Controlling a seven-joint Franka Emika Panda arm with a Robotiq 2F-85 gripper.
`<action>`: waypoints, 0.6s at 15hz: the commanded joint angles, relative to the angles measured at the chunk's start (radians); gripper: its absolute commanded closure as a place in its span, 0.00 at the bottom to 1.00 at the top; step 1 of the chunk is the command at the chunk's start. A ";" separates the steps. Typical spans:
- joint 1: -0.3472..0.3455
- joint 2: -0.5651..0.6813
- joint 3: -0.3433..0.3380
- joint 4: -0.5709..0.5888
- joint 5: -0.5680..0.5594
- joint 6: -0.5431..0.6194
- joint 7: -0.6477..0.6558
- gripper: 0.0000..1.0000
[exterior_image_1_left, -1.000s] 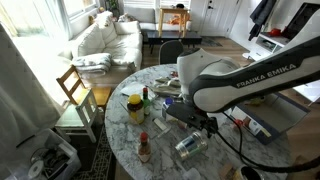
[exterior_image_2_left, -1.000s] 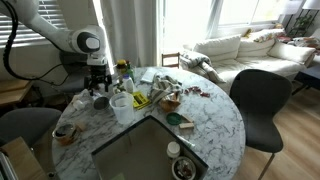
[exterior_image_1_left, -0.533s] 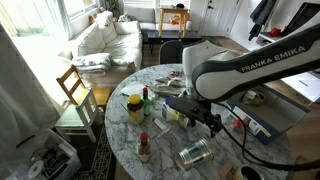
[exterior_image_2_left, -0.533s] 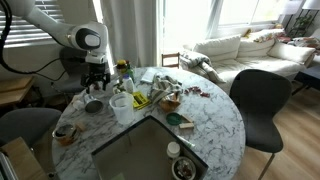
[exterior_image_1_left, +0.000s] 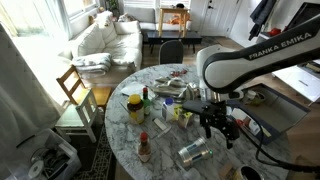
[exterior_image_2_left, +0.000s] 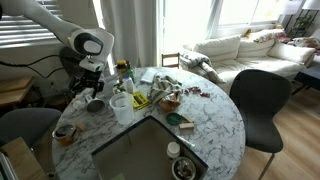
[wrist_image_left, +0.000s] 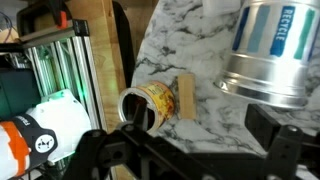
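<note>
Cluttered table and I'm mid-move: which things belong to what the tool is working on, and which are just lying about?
In hand:
tool, open, above the table
silver can, on its side, nearest the tool

Lying about:
yellow jar
red-capped bottle
wooden block
white cup

sofa (exterior_image_1_left: 105, 40) bkgd | wd chair (exterior_image_1_left: 75, 88) nr tbl (exterior_image_1_left: 120, 130) | yel jar (exterior_image_1_left: 135, 106) on tbl | blk chair (exterior_image_2_left: 262, 100)

Silver can (wrist_image_left: 270, 50) partly beyond the wrist view's top edge
</note>
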 joint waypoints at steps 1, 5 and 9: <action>-0.017 0.001 -0.010 -0.057 0.109 0.009 0.035 0.00; -0.021 0.012 -0.028 -0.105 0.143 0.098 0.103 0.00; -0.026 0.015 -0.035 -0.126 0.139 0.125 0.139 0.00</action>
